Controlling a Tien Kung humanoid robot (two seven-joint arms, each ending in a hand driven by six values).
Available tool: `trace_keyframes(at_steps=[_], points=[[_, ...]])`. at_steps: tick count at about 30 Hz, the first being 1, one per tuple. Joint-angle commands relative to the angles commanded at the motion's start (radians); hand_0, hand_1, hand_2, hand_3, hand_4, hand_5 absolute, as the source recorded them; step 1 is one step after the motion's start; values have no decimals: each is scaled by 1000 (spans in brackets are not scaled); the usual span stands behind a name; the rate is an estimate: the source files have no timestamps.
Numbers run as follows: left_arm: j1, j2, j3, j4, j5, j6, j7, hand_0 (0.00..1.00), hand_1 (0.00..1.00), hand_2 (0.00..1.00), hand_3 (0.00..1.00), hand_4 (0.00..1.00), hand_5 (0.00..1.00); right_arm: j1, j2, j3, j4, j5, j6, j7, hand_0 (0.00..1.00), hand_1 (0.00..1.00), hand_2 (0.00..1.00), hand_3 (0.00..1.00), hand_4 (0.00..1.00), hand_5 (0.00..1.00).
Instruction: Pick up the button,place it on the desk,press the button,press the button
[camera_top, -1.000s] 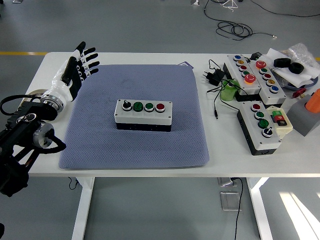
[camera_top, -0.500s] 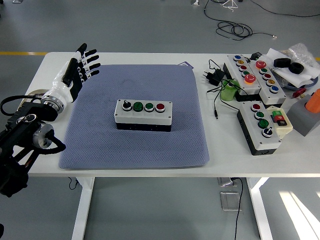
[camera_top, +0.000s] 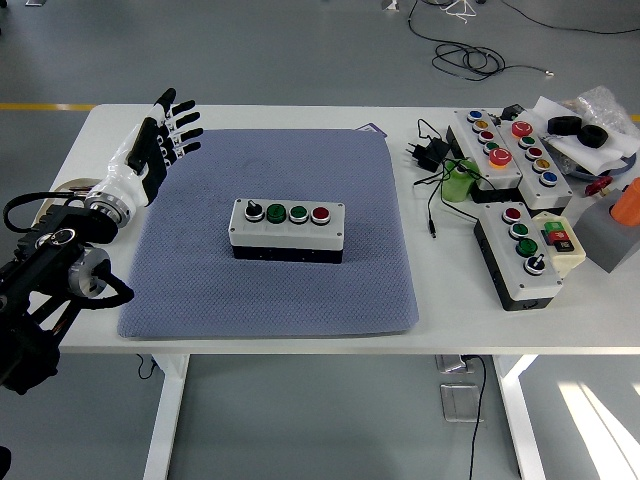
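The fingers of the left hand are spread apart and stretched out straight, holding nothing. They point toward the far right, their tips over the far left corner of the blue-grey mat. The palm stands on edge, and behind it a white wrist cuff joins the black left arm, which comes in from the lower left of the view and rises above the table's left side.

The button box, a white-topped case with a black base, lies flat in the middle of the mat, well apart from the hand. Its top carries a row of four controls: a black knob, two green buttons and a red button at the right end. Nothing lies between the hand and the box but bare mat.

The mat covers the middle of the white table. Off the mat, on the right side of the table, lie other things. A long control box with several coloured buttons sits at the far right. Nearer lies a second button box with red, green and black controls. A green cylinder stands just beside a black power adapter with a trailing cable. At the right edge sit a grey block with an orange object on top.
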Motion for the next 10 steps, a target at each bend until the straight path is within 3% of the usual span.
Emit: trace_keyframes(at_steps=[10], points=[[4,5,-2,2,-1,1,-1,832,859,899,872,703,998,2,1,-1,0,2,0,1,787,797,817,751,412,479]])
